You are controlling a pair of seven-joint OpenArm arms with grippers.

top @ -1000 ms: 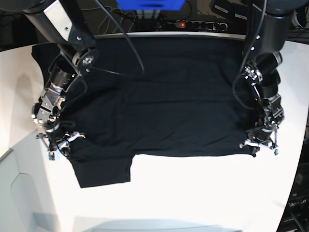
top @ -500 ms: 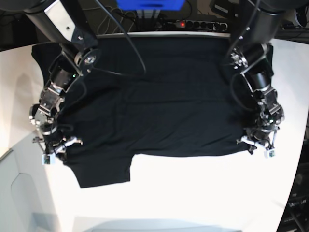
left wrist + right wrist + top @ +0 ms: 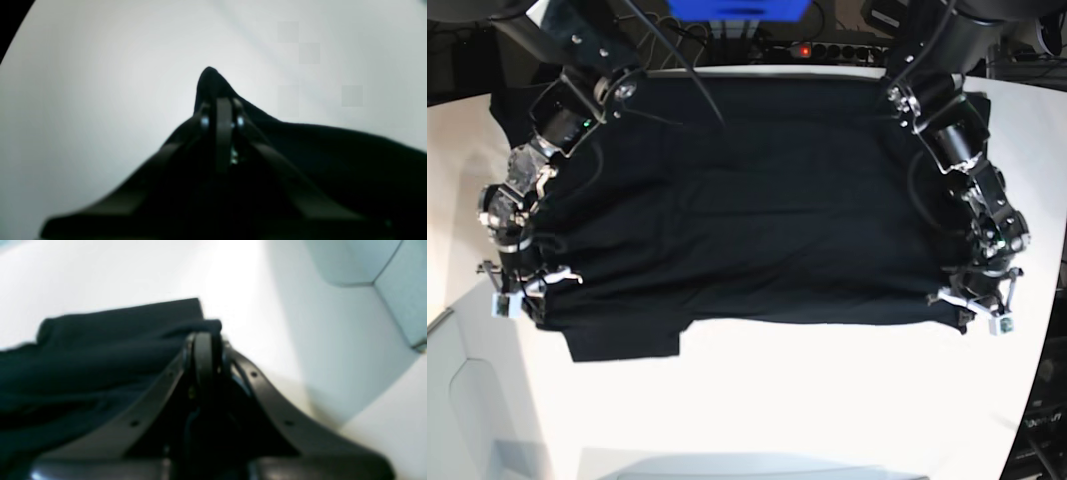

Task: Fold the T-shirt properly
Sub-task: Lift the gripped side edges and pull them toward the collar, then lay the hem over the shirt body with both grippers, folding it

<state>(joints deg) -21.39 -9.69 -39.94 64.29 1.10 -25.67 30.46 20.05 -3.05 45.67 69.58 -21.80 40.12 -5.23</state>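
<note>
Black cloth, the T-shirt (image 3: pixel 757 200) lies spread across the white table (image 3: pixel 827 400). Left gripper (image 3: pixel 979 305) and right gripper (image 3: pixel 519 290) each pinch a front corner. Soft and limp, it probably sags unless held at both corners.

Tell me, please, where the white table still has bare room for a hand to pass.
Bare white table lies along the near edge, below the black cloth T-shirt's hem. It is crowded at both hem corners, where the left gripper and right gripper pinch the cloth.
</note>
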